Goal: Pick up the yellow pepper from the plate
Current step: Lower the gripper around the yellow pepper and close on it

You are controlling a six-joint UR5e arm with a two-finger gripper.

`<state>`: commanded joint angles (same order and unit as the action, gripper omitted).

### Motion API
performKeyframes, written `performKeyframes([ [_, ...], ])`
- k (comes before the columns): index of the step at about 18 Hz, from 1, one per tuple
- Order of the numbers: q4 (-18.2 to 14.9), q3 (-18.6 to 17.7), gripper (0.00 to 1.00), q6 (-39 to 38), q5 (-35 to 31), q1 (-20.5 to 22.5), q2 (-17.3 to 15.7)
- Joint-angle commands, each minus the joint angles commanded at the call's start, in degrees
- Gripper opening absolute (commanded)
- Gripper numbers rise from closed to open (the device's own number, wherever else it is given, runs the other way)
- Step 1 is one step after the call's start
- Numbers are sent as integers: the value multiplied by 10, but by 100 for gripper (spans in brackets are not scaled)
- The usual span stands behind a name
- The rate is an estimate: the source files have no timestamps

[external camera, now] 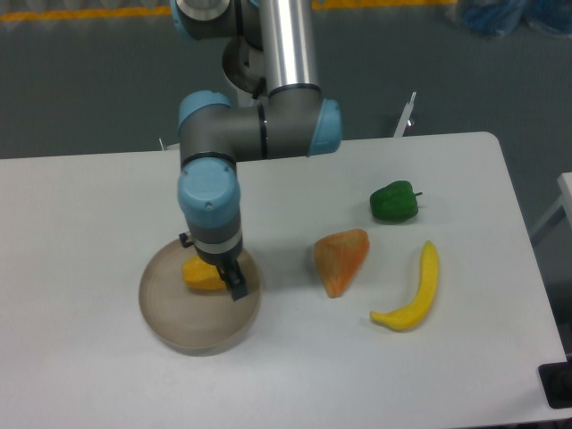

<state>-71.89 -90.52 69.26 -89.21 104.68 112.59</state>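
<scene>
Plate [183, 326] at surface [80, 232] left-front, pepper [202, 275] in it under tool [231, 279]. Wedge [340, 260], banana [413, 290] right; second pepper [394, 201] behind them.

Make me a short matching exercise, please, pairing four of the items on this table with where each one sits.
Things:
1. yellow pepper
2. green pepper
3. banana
4. orange wedge

Places:
A. nearest the table's right edge, front
B. on the plate, under the hand
C. mid-table, between plate and banana
D. farthest back, right of centre

Pairs: 1-B, 2-D, 3-A, 4-C
</scene>
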Motion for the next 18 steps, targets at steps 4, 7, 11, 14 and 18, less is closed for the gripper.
performKeyframes([
  [4,3,-11,100,1,-18,-7,9],
  [7,48,-21,100,0,-33,-13,22],
  [11,74,-28,100,0,-41,-16,31],
  [14,73,-28,50,4,-40,-19,30],
  [18,69,-20,10,8,-40,-17,18],
])
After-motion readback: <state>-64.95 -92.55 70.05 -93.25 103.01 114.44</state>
